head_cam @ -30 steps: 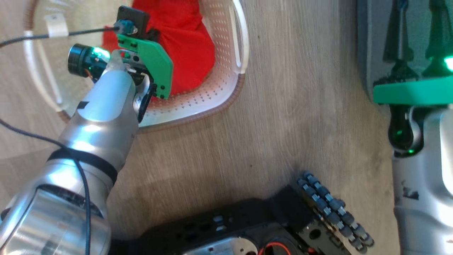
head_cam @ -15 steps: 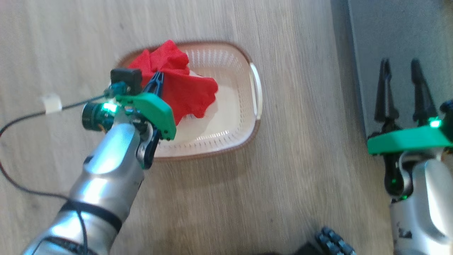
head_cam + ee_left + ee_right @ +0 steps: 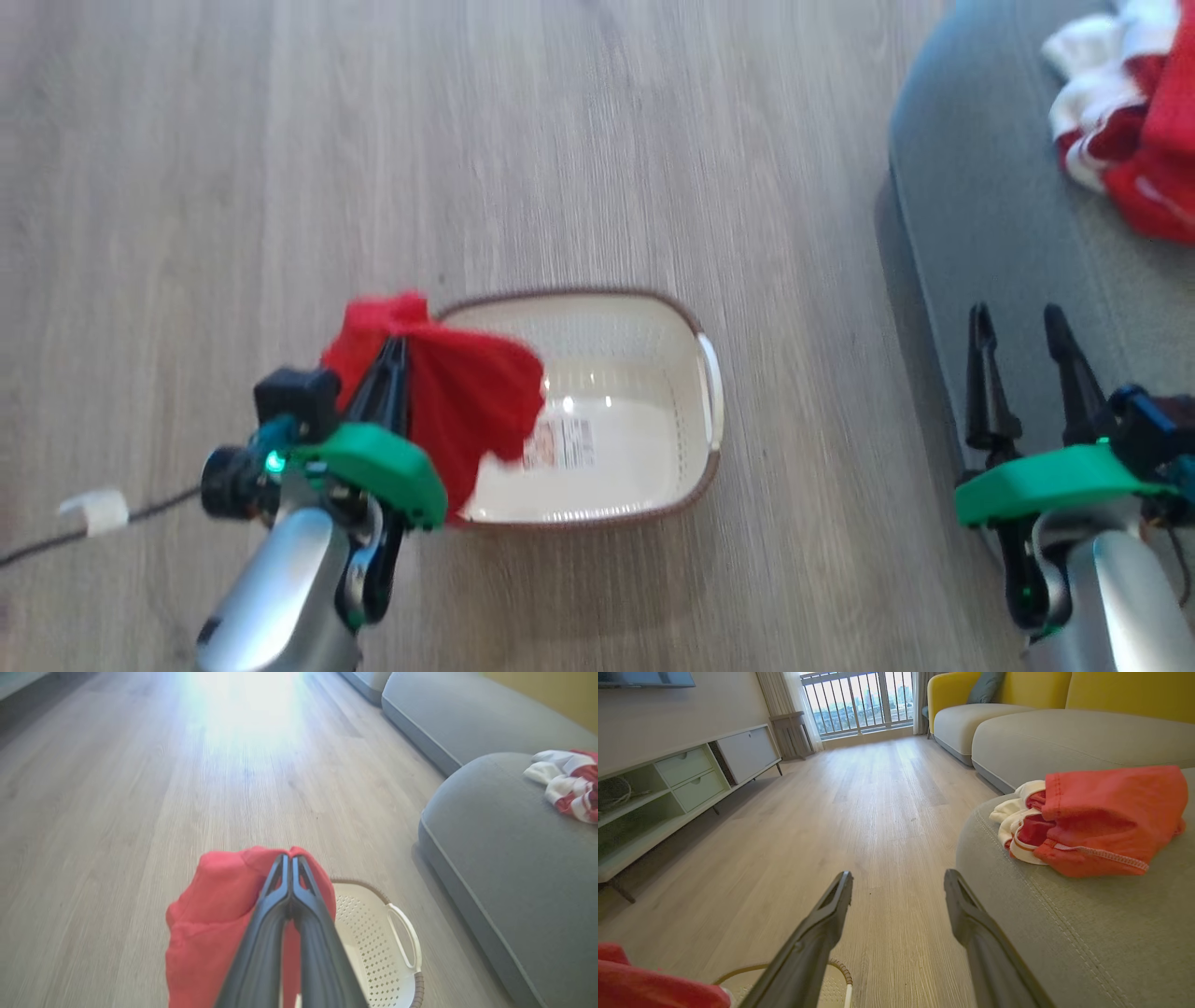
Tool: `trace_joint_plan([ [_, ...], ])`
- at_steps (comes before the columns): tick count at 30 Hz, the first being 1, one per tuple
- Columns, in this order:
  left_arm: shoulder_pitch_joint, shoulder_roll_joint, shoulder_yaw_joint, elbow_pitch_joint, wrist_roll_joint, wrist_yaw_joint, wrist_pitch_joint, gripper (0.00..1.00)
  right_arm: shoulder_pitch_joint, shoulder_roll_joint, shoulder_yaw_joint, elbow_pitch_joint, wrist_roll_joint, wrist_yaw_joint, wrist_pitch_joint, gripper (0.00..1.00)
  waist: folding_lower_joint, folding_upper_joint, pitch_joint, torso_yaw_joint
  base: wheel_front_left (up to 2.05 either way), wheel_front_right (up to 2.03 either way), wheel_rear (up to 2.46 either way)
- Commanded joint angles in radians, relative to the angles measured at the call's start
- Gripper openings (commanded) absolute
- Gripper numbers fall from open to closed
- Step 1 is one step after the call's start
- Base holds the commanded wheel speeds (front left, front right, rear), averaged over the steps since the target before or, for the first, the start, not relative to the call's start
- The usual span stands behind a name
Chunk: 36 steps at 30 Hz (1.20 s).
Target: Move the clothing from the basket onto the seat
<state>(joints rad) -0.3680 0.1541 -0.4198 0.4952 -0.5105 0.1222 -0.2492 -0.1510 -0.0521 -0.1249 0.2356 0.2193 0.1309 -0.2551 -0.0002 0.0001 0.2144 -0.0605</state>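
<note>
Head view: the left hand (image 3: 399,347) is clamped on a plain red garment (image 3: 467,401) over the left end of the basket (image 3: 616,327), which stands on the floor (image 3: 560,140). The right hand (image 3: 1015,317), fingers apart, hovers at the edge of the seat (image 3: 990,187).

Left wrist view: the fingers are pressed together on the cloth.

Right wrist view: a red-and-white garment (image 3: 1106,812) lies on the seat.

Pale wood floor (image 3: 560,140), yellow sofa (image 3: 1111,690), low white cabinet (image 3: 691,774)

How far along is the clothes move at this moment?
Done: the white-sleeved garment lies on the seat. In hand: the left gripper is shut on the plain red garment, lifted over the basket, whose visible floor holds just a label. Left: carry that garment to the seat and release it. The right gripper is open, holding nothing.
</note>
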Motion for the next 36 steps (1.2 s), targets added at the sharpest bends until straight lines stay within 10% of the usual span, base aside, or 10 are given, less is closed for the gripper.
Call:
trace_joint_plan([
  [1,-0.002,0.029,0.044,-0.052,0.009,0.011,-0.012,0.00,0.001,0.002,0.024,-0.025,-0.009,0.000,-0.007,1.00,0.0002,-0.0001,-0.074,0.022,0.00,0.00,0.00],
  [36,0.192,0.082,0.101,-0.306,0.029,0.081,-0.012,0.00,0.070,-0.037,0.106,0.029,-0.015,0.000,-0.007,1.00,0.0002,-0.0001,-0.209,0.031,0.00,0.00,0.00],
])
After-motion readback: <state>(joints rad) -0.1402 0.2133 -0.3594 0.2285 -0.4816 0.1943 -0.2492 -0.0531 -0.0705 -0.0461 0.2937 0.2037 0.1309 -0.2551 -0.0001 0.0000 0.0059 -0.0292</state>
